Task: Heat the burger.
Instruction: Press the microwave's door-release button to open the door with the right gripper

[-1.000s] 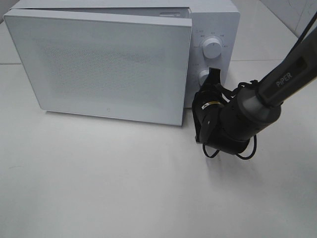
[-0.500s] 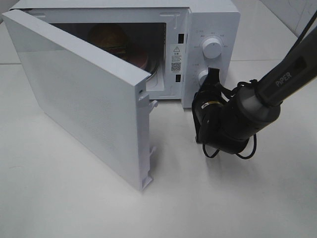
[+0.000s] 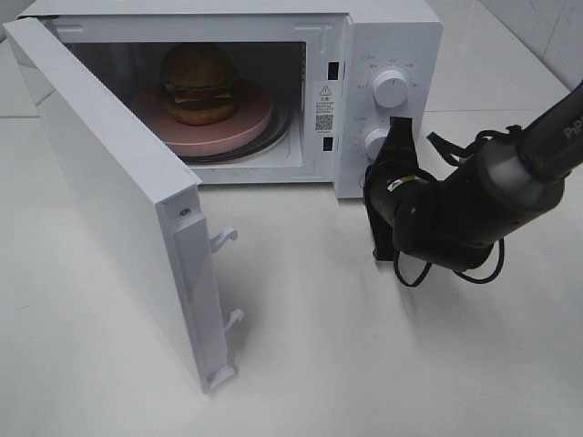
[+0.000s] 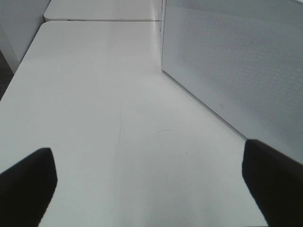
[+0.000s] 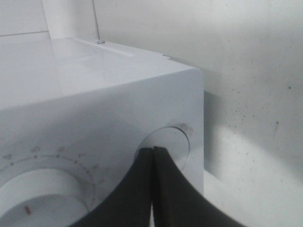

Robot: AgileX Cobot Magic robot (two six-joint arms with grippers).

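The burger has a golden-brown bun and sits on a pink plate inside the white microwave. The microwave door stands wide open, swung out to the left. My right gripper is shut and empty, its tips close to the lower knob on the control panel. In the right wrist view the shut fingertips meet in front of a round button. My left gripper is open and empty over bare table, beside the door's outer face. It is out of the exterior high view.
The upper dial is on the control panel above the lower knob. The open door's latch hooks stick out over the table in front of the microwave. The white table extends in front.
The microwave door has swung from nearly shut to wide open, uncovering the burger and plate. My right arm has drawn back slightly to the right.
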